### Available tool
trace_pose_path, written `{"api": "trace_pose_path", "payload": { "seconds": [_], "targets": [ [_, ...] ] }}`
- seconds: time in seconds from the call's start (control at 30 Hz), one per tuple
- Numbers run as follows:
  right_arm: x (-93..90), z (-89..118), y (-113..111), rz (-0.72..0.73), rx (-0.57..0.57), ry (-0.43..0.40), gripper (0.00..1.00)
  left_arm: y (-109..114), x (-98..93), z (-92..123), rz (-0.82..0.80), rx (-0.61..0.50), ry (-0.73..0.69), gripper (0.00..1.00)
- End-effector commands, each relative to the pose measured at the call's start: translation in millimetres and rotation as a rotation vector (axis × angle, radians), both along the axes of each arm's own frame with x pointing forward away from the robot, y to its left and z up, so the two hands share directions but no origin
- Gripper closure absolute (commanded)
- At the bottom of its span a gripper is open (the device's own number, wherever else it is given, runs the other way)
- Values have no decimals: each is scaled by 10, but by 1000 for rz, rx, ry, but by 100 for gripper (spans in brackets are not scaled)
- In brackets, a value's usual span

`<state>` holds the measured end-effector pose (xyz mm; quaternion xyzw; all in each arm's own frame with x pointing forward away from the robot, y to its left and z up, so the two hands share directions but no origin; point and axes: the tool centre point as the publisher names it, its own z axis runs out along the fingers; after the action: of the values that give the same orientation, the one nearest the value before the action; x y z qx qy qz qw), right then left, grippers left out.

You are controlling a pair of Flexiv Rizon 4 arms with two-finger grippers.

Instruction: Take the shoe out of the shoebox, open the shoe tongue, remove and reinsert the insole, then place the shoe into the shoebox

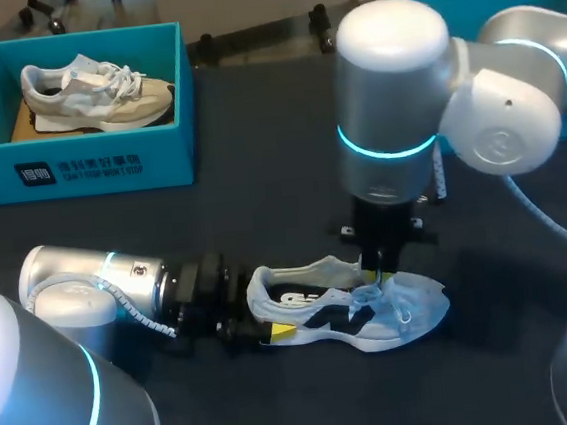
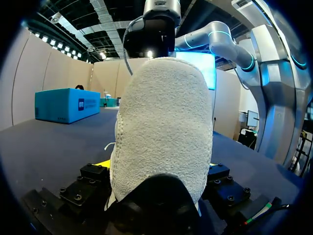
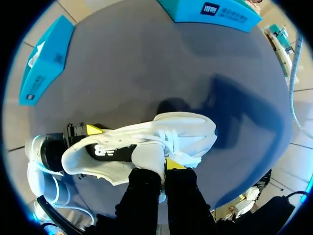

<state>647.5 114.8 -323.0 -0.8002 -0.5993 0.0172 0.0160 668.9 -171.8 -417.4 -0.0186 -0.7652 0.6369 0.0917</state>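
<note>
My right claw [image 3: 164, 169] is clenched on the tongue [image 3: 149, 155], with white fabric pinched between its 2 fingers. Under it the shoe [image 1: 348, 312] rests on the table [image 1: 262, 194]. At the far end my left claw [image 1: 266, 325] grasps the heel [image 2: 161, 127]. The shoebox [image 1: 78, 167] sits well apart, beyond the left claw. I judge the tongue should be drawn up and toward the toe slowly, with the heel held firm, or the shoe will drag. The head view and the right wrist view show the pinch itself. The left wrist view shows just the heel.
</note>
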Motion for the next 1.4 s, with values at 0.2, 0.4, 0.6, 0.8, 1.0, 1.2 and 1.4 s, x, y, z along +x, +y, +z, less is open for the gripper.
{"api": "trace_pose_path", "payload": {
  "seconds": [0.2,0.4,0.6,0.8,1.0,1.2,1.4],
  "targets": [
    [-116,27,-379,86,199,-60,100,0,17,-51,0,2,1,100],
    [-137,-65,-575,171,282,-131,100,0,17,-51,0,2,1,100],
    [-127,-127,-700,210,348,-146,100,0,17,-51,0,2,1,100],
    [-120,-211,-755,236,408,-163,100,0,17,-51,0,2,1,100],
    [-107,-366,-770,268,468,-196,100,0,17,-51,0,2,1,100],
    [-132,-358,-750,285,482,-226,85,0,17,-51,0,2,1,100],
    [-142,-55,-710,285,427,-180,0,0,17,-51,0,2,1,100]
  ]
}}
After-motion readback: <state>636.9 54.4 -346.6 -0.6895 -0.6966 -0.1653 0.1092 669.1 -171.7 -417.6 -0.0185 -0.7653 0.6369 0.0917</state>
